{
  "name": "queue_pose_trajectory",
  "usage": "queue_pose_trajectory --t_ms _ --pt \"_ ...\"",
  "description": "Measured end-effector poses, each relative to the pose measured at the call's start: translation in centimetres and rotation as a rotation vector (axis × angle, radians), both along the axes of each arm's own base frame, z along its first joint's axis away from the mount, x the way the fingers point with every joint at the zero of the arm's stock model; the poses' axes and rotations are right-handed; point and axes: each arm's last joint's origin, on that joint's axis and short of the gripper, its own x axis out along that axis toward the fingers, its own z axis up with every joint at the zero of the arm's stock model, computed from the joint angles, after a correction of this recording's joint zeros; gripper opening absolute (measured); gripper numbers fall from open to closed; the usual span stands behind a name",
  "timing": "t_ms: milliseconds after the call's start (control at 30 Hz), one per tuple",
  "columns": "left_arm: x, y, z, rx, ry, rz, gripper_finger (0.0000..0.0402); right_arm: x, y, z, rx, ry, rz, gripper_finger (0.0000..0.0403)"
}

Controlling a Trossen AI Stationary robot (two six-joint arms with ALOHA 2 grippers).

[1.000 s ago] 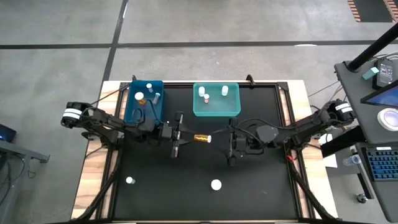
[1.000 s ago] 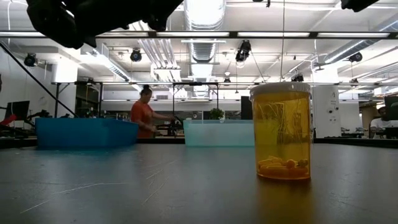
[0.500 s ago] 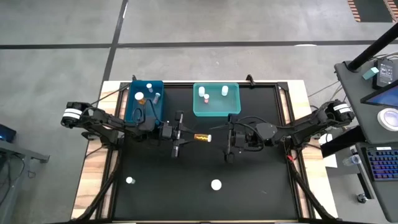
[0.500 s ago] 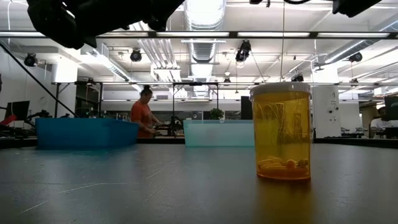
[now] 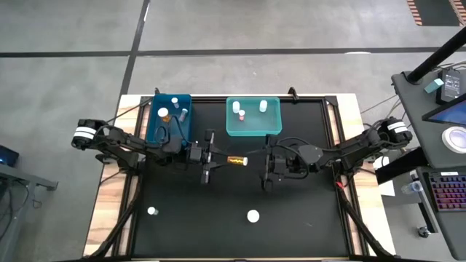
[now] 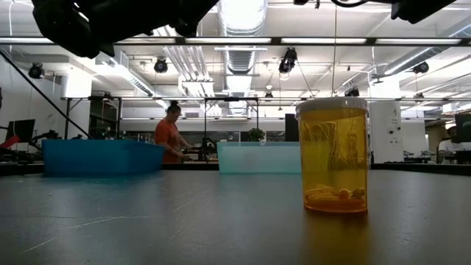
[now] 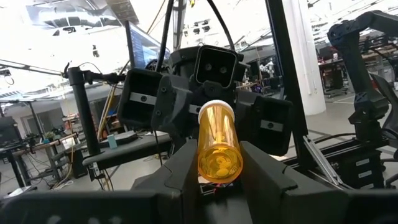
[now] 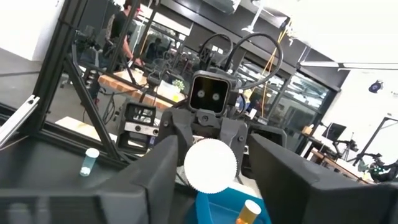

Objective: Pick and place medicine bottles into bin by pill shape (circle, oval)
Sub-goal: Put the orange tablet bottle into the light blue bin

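Observation:
My left gripper [image 5: 224, 160] is shut on an amber bottle [image 5: 237, 161] with a white cap [image 5: 245, 161], above the table's middle. My right gripper [image 5: 258, 164] is open and faces it from the table's right. Its fingers stand on either side of the cap [image 8: 210, 165], and I see no touch. Two more bottles stand on their bases near the front edge, one white-capped [image 5: 253, 216], which the low view shows as amber [image 6: 331, 154], and one at the left [image 5: 151, 212]. My left gripper pinches the amber bottle's bottom end [image 7: 219, 168] between its two fingers [image 7: 186, 171]. The fingers come level from the table's left and lie along the bottle. The bottle lies level, cap toward the table's right, lifted clear of the table.
A blue bin [image 5: 156, 125] and a teal bin [image 5: 253, 132] stand side by side at the table's far edge, each with a few bottles inside. A person [image 6: 168, 136] stands in the room behind the table.
My right gripper has gone a little toward the table's left, closer to the cap of the amber bottle. The bottle and my left gripper have stayed in place.

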Motion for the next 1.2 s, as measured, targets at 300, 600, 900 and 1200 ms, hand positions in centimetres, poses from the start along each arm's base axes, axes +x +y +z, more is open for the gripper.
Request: queue_pose_trajectory --t_ms 300,600,900,1200 --pt "0.0 0.0 0.1 0.000 -0.004 -0.001 0.0084 0.1 -0.1 -0.2 0.008 0.012 0.005 0.0111" --pt "0.0 0.0 0.1 -0.003 -0.002 -0.001 0.0086 0.1 -0.1 -0.2 0.012 0.016 0.007 0.0112" --pt "0.0 0.1 -0.3 -0.004 0.021 0.000 0.0169 0.1 -0.3 -0.3 0.029 0.036 0.003 0.0111" --pt "-0.8 0.7 -1.5 -0.006 0.145 0.049 0.0214 -0.3 -1.8 0.2 0.063 0.063 -0.100 0.0111"
